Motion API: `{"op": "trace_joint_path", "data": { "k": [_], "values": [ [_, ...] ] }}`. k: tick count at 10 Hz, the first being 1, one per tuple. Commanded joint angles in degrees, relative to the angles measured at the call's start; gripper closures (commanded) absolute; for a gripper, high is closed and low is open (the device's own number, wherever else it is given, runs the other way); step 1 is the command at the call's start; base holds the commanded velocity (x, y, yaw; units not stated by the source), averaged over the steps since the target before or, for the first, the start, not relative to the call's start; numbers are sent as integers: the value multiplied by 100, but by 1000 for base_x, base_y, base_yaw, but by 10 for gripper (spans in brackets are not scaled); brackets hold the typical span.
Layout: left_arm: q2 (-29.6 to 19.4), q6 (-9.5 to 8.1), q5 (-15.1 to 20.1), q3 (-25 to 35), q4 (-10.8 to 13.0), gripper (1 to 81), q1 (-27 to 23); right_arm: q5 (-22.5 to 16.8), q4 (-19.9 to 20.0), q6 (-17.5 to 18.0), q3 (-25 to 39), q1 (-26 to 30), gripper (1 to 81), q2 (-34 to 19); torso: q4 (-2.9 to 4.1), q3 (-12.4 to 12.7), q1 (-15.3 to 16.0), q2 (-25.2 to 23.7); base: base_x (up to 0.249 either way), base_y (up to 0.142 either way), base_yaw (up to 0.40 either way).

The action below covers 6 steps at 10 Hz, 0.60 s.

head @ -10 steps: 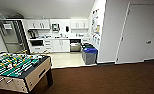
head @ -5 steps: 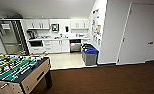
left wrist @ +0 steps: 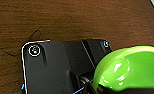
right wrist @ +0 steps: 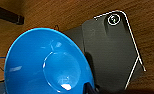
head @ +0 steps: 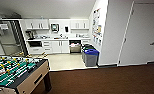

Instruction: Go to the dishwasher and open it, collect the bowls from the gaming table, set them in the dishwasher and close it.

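I had the lime green bowl (left wrist: pixel 133 68) riding at the left wrist and the blue bowl (right wrist: pixel 49 62) at the right, both over brown carpet (head: pixel 113 80); each looked held at its rim, though I could not tell how the fingers themselves stood. The dishwasher (head: pixel 75 46) sat open under the far counter (head: pixel 55 39). My worry was a bowl slipping if the base jolted at the edge where carpet met the pale kitchen floor (head: pixel 65 61). The foosball table (head: pixel 16 73) crowded my left, the blue-lidded bin (head: pixel 91 57) narrowed the right, and open floor lay between them
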Motion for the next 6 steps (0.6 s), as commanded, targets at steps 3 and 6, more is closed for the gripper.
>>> {"op": "trace_joint_path", "data": {
  "k": [3,6],
  "values": [
    [-146,24,73,-22,62,811,-239,-193,-128,-16,72,208,811,-60,0,0,0,0,169,0,0],
    [-145,24,73,-22,62,811,-239,-193,-128,-16,72,199,811,-51,0,0,0,0,169,0,0]
  ]
}}
